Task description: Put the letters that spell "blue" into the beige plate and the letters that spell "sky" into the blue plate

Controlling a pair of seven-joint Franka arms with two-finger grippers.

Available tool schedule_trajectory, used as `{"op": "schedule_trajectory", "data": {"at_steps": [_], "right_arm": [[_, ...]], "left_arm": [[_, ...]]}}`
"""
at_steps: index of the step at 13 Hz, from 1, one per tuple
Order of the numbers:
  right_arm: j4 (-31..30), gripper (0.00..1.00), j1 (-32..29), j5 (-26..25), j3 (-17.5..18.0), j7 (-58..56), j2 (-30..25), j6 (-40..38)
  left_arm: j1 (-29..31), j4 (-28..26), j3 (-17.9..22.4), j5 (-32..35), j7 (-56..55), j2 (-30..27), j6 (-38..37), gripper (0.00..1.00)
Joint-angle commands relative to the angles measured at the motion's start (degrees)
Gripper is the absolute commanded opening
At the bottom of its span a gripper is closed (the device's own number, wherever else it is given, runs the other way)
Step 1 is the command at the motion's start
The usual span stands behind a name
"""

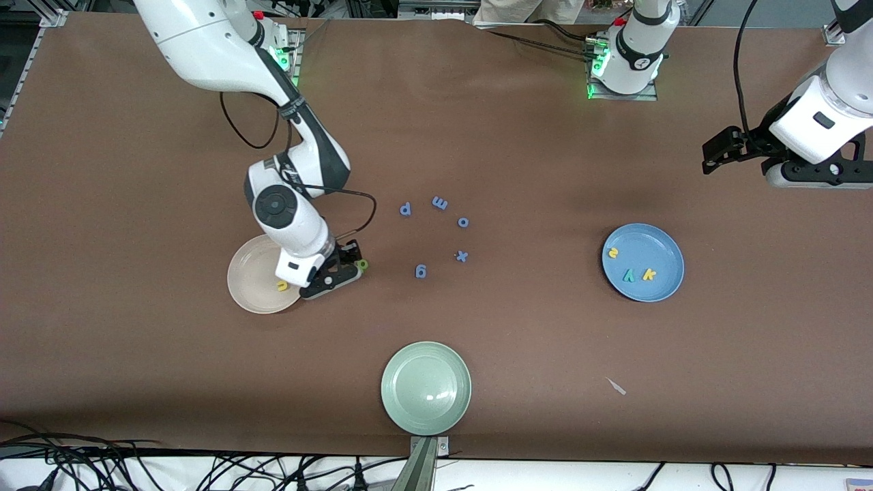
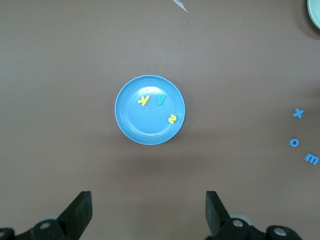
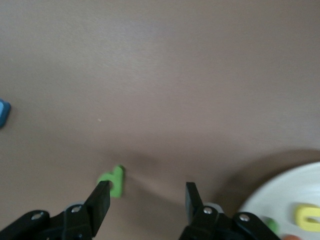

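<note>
Beside the beige plate [image 1: 254,281], right gripper [image 3: 145,197] hangs low, fingers parted, empty, green b [image 3: 113,180] at one fingertip, off-centre. Closing now could flick it away. Yellow u [image 1: 282,286] plated. Blue plate [image 1: 665,286] holds s, y, k. Left gripper [image 2: 147,215] waits wide open, empty.

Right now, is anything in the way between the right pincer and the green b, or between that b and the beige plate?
Nothing visible. The green b lies on the table beside one finger of the open right pincer, just off the rim of the beige plate, with only bare table between them.
</note>
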Motion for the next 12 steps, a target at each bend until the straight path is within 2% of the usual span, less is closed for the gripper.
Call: {"op": "schedule_trajectory", "data": {"at_steps": [1,8,12], "right_arm": [[2.4,0.70,0.9,0.7,0.2,4.4,2.4,-0.6],[-0.7,0.68,2.9,0.2,0.8,8.3,3.3,4.4],[-2.1,0.55,2.9,0.1,0.8,7.9,3.3,6.7]], "left_arm": [[0.0,2.1,-0.9,-0.8,-0.6,0.4,-1.6,1.00],[0.1,2.2,-1.1,-0.7,-0.5,0.5,-1.6,1.00],[0.1,2.2,-1.5,-0.7,-0.5,0.5,-1.7,1.00]]}}
